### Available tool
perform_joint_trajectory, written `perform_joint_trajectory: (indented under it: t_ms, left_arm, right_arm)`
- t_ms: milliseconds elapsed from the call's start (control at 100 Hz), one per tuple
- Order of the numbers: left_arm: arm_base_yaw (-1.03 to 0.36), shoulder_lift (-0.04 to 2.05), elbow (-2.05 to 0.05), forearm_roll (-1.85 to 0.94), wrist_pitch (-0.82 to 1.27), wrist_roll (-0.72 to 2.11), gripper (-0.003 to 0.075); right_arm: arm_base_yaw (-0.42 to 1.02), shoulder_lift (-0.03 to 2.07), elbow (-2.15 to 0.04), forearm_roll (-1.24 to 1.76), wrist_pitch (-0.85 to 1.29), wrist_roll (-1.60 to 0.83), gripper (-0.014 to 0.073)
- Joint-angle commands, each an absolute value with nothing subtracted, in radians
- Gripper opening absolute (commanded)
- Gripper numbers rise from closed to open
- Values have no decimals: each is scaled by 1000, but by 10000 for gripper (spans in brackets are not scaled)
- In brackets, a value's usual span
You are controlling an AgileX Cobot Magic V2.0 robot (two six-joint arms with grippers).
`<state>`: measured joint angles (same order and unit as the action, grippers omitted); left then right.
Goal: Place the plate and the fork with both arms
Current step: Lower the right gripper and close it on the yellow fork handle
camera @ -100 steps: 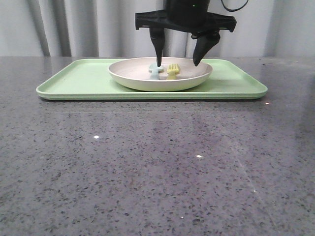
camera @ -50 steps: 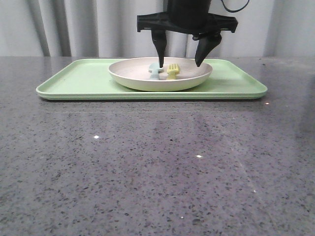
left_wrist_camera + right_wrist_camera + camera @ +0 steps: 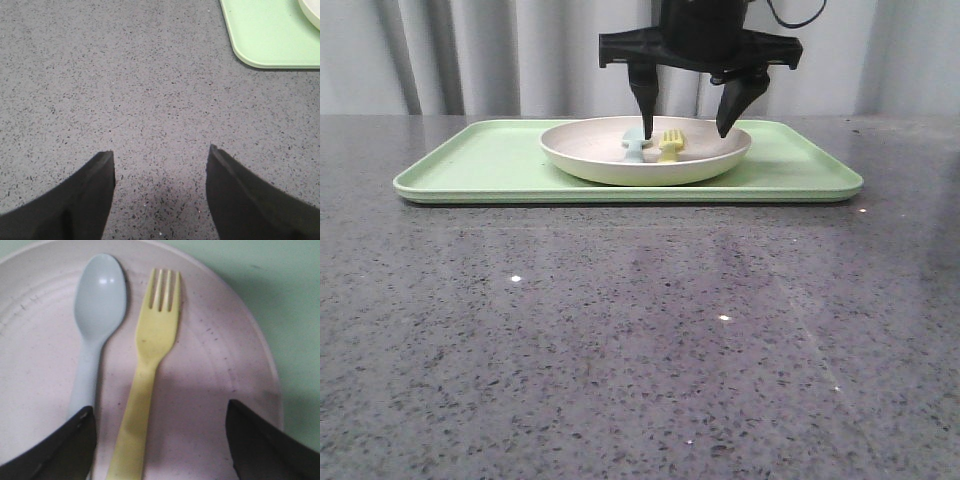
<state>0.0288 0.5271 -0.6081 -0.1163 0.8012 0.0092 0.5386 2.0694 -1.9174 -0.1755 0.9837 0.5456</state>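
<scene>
The cream-pink plate sits on the light-green tray at the back of the table. The yellow fork lies in it beside a pale blue-green spoon. My right gripper hangs open just above the plate, its fingers either side of the fork. In the right wrist view the fork lies between the open fingers of that gripper, next to the spoon, on the plate. My left gripper is open and empty over bare table, out of the front view.
The tray spans the back of the grey speckled table; its rounded corner shows in the left wrist view, with a sliver of the plate's rim. A grey curtain hangs behind.
My right gripper has stayed just above the plate, still open. The fork and spoon have not moved.
</scene>
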Motion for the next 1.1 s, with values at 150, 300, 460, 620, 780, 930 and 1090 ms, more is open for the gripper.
perform_joint_trajectory:
  t_ms: [150,300,460,620,780,930,1090]
  left_arm:
    - [29,529,-634,-129,735,0,399]
    - [29,529,-634,-129,735,0,399]
    - [29,529,-634,-129,735,0,399]
    - [29,529,-634,-129,735,0,399]
    - [29,529,-634,-129,735,0,399]
    - [29,529,-634,-129,735,0,399]
    - [29,529,-634,-129,735,0,399]
  right_arm:
    - [537,2031,-1954,-203,945,552,541]
    - [537,2031,-1954,-203,939,552,541]
    - [537,2042,-1954,-204,940,552,541]
    - [537,2065,-1954,-192,956,552,540]
    - [537,2066,-1954,-190,955,552,540]
    - [537,2066,-1954,-190,957,552,540]
    - [537,2066,-1954,-190,960,552,531]
